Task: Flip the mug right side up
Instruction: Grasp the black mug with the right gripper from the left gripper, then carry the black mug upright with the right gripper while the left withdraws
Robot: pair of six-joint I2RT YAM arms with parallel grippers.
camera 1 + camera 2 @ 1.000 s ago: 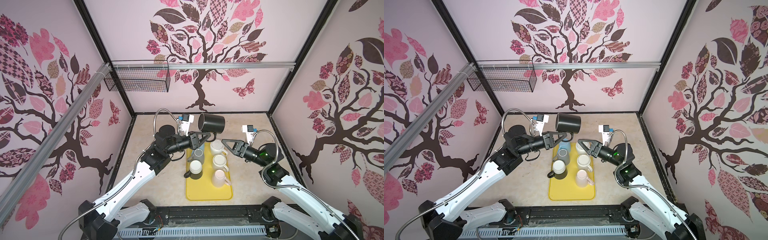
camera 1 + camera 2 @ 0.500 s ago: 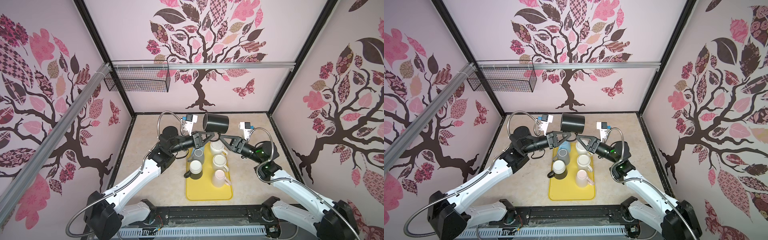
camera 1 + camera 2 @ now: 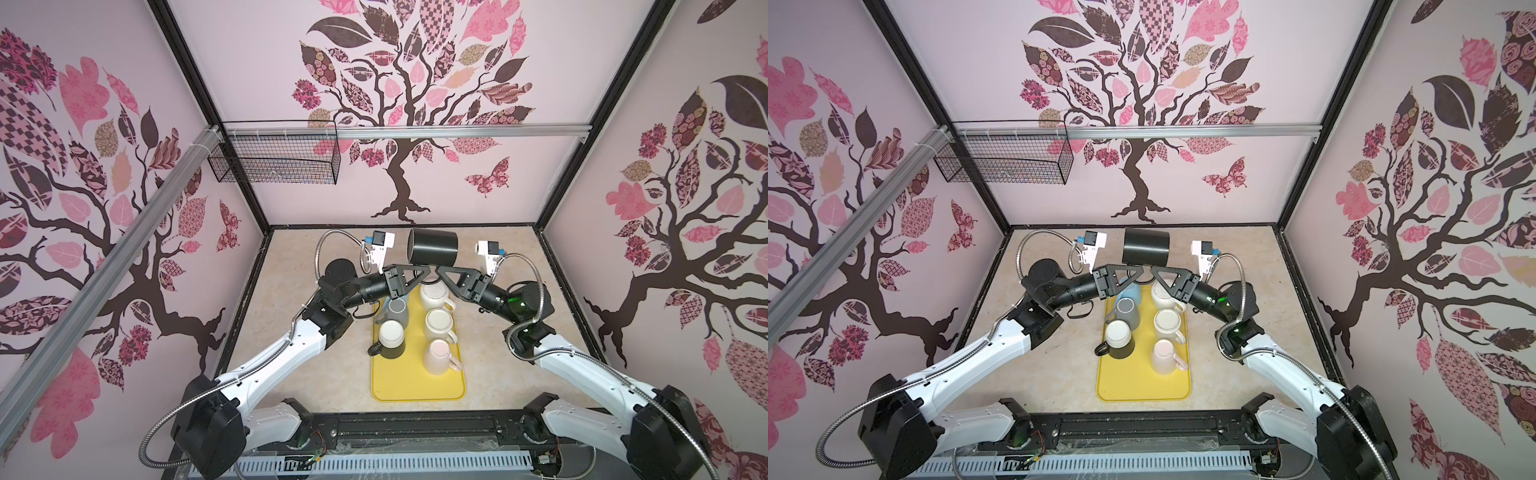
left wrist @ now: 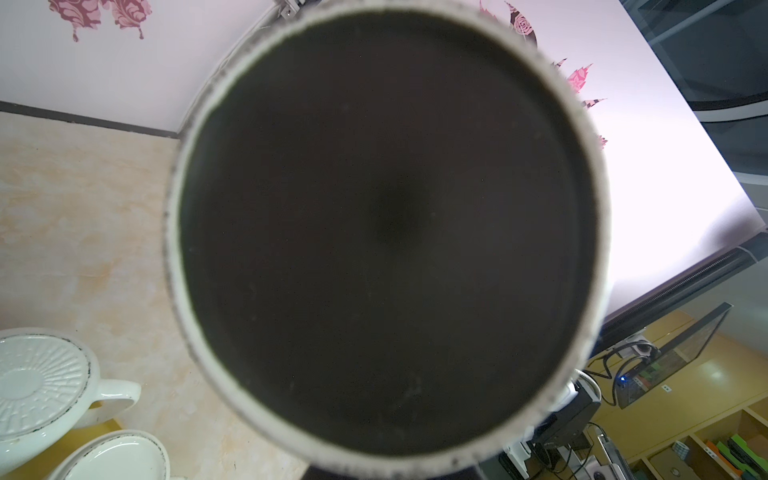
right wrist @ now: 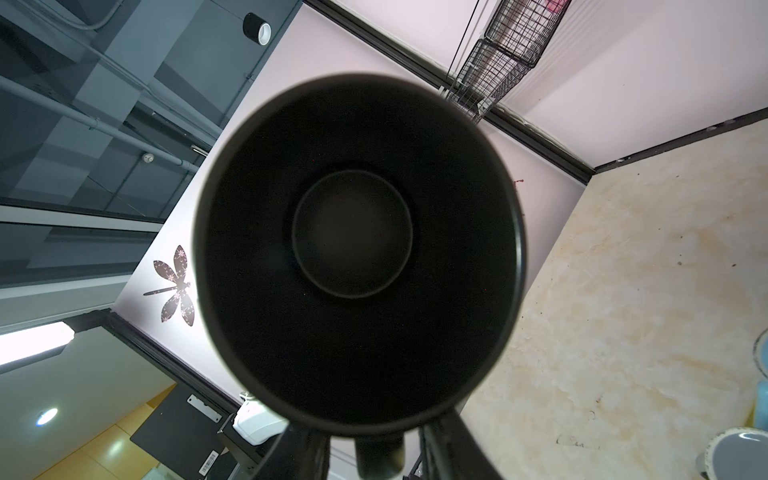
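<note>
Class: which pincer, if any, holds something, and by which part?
The left pincer holds the mug, apparently by its handle. The right pincer straddles that handle, not yet closed.

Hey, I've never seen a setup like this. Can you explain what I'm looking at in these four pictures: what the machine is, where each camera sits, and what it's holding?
It is a robot with two white arms, each ending in a two-fingered gripper. Two pictures come from one camera pair high above, looking down at the table. The other two come from small cameras on the arms' wrists. On the table lies a yellow tray carrying several mugs. The left gripper is shut on a black mug and holds it on its side in the air between the arms. The left wrist camera sees the mug's base, and the right wrist camera looks into its mouth. The right gripper is open, with its fingers on either side of the handle.
</note>
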